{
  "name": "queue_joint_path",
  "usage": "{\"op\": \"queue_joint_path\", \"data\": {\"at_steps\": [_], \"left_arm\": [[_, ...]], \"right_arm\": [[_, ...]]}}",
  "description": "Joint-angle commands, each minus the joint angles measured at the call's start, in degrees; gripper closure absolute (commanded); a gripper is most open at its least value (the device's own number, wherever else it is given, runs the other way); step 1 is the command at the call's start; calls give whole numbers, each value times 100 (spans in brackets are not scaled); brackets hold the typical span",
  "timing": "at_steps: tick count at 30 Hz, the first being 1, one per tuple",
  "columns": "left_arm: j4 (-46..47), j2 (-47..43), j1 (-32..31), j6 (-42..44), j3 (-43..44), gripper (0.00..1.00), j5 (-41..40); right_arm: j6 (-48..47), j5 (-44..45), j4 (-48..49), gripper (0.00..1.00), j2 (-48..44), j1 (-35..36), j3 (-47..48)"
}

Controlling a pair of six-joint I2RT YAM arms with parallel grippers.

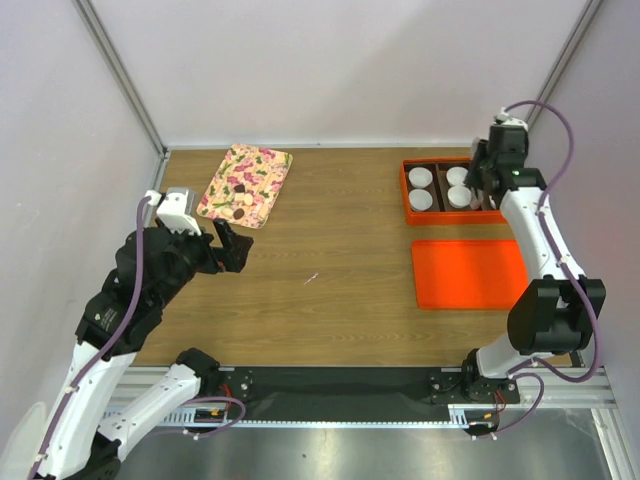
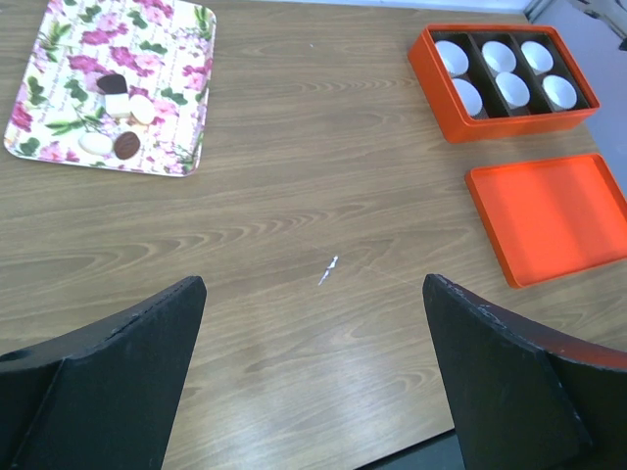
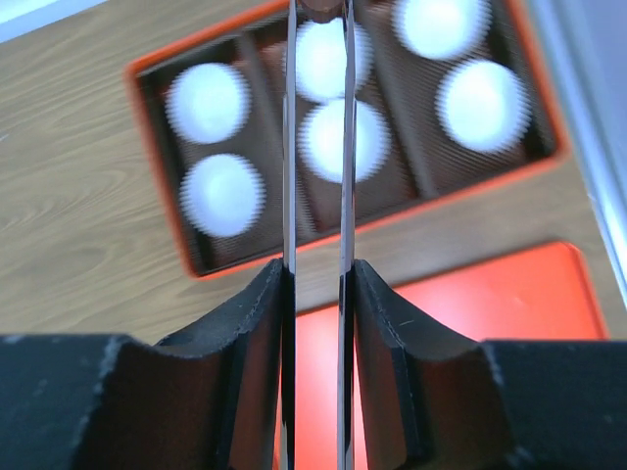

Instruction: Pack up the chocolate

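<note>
Left wrist view is giving the clearest look at the chocolate (image 2: 126, 145). Two dark brown lumps, one round and one more blocky, are lying on a floral tray (image 2: 186, 59) at the far left of the wooden table (image 2: 294, 176), mixed in among a few pale pieces (image 2: 95, 144). From above, those lumps are showing only as dark dots on the tray. The left gripper (image 2: 313, 284) is hovering over bare wood on the near side of the tray, its fingers spread wide.

That same view is showing all six white paper cups (image 2: 499, 57), sitting in pairs in the three compartments of the orange box (image 2: 431, 73). In the top external view the right arm (image 1: 530, 230) is hanging over the box's right end and covering two of them. An orange lid (image 2: 549, 215) is lying flat on the near side of the box, with a strip of wood between the two, and a tiny white scrap (image 2: 328, 269) is sitting mid-table.

Right wrist view is looking straight down on the box, with the cups blurred. The right gripper (image 3: 318, 20) is carrying two thin blades that are standing nearly together with a slim gap. Whether they are pinching anything at the tips I cannot tell.
</note>
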Motion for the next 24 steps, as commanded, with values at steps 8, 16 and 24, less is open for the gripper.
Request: {"op": "queue_joint_path", "data": {"at_steps": [8,16,24], "left_arm": [[146,178,41,-29,126,0,169],[269,292,41,-64,21,0,204],[357,380,41,15,-102,0,99]], "right_arm": [[282,-176,-386,67,460,-1187,218],[343,-457,-431,67,1163,-1477,807],[264,-448,-246,67,1489,-1363,1001]]}}
